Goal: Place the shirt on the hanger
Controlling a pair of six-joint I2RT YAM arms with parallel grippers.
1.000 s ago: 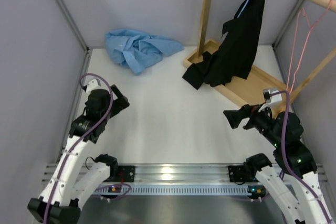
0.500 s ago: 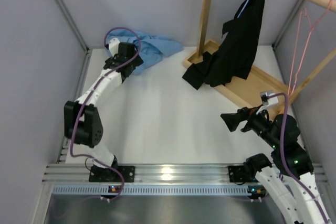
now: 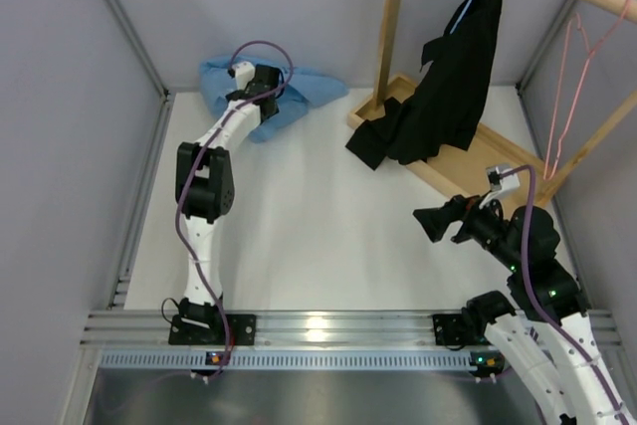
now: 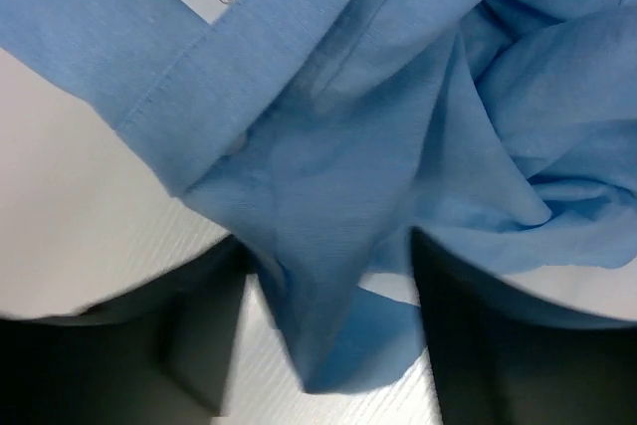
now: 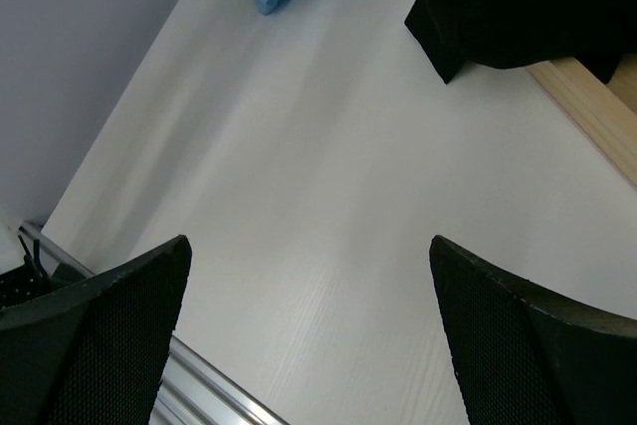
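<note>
The light blue shirt (image 3: 304, 90) lies crumpled at the far left of the table. My left arm is stretched out to it, and the left gripper (image 3: 261, 90) sits over its middle. In the left wrist view the shirt (image 4: 398, 116) fills the upper and middle part of the frame, with a white label at the top. The left gripper (image 4: 333, 345) is open, and a fold of fabric hangs between its dark fingers (image 4: 199, 345). The pink wire hanger (image 3: 560, 97) hangs from the wooden rail at the far right. My right gripper (image 3: 430, 224) is open and empty over bare table, also in its wrist view (image 5: 318, 345).
A black garment (image 3: 448, 77) hangs on a light blue hanger from the wooden rack and drapes onto its base (image 3: 483, 164). The rack's post (image 3: 390, 27) stands at the back. Grey walls close in both sides. The black garment (image 5: 518, 7) shows in the right wrist view.
My left arm has swung from the near left out to the shirt, and its gripper now sits on the fabric. The right gripper has shifted slightly left.
</note>
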